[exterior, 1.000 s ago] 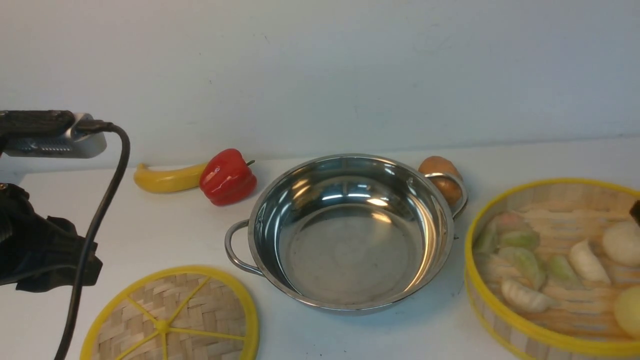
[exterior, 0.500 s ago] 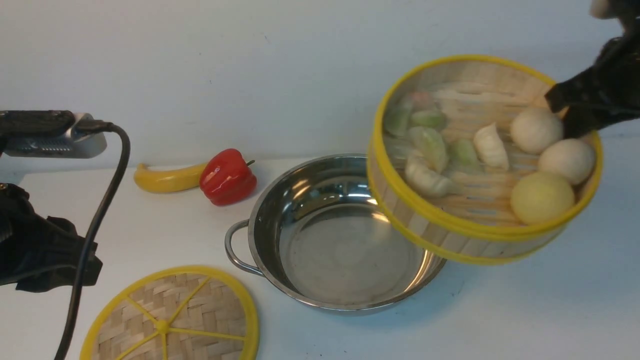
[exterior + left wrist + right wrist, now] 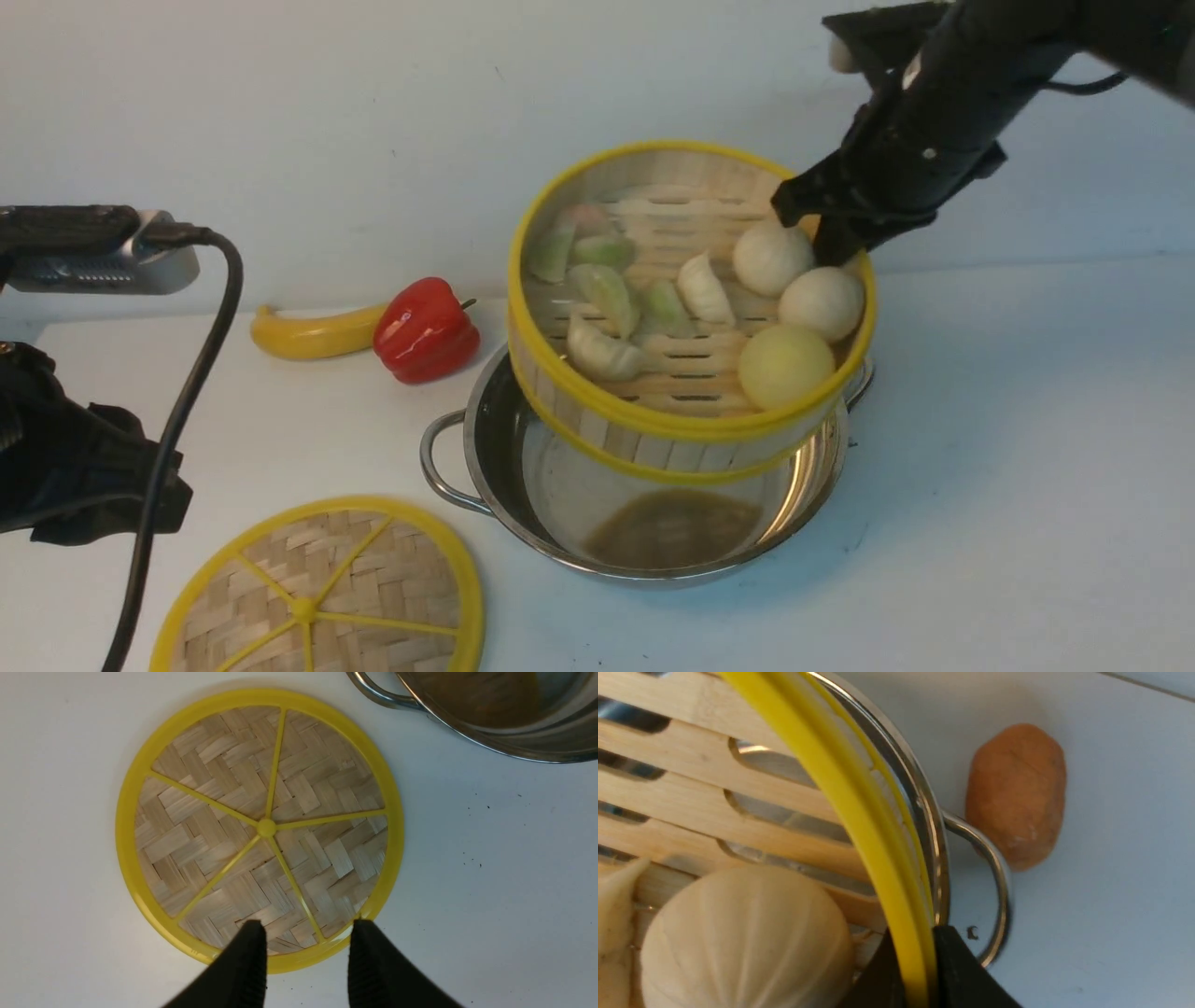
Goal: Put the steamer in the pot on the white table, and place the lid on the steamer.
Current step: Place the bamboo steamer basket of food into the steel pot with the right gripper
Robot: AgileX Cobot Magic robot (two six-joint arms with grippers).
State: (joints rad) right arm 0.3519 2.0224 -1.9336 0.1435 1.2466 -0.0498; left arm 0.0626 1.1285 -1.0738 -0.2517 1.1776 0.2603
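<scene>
While the right claw (image 3: 822,233) grips it, the steamer (image 3: 653,446) hangs unseated over the pot (image 3: 499,467). Lid (image 3: 266,827): uncovered work, below the released left claw (image 3: 306,949).

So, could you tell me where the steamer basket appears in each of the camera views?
Front view: the steamer at centre, over the pot, its far rim in the right gripper.
Left wrist view: not in it; only the lid and the pot's edge.
Right wrist view: its slats and yellow rim, pinched by the gripper.
Shared landmark: the pot's shiny rim, in all three.
</scene>
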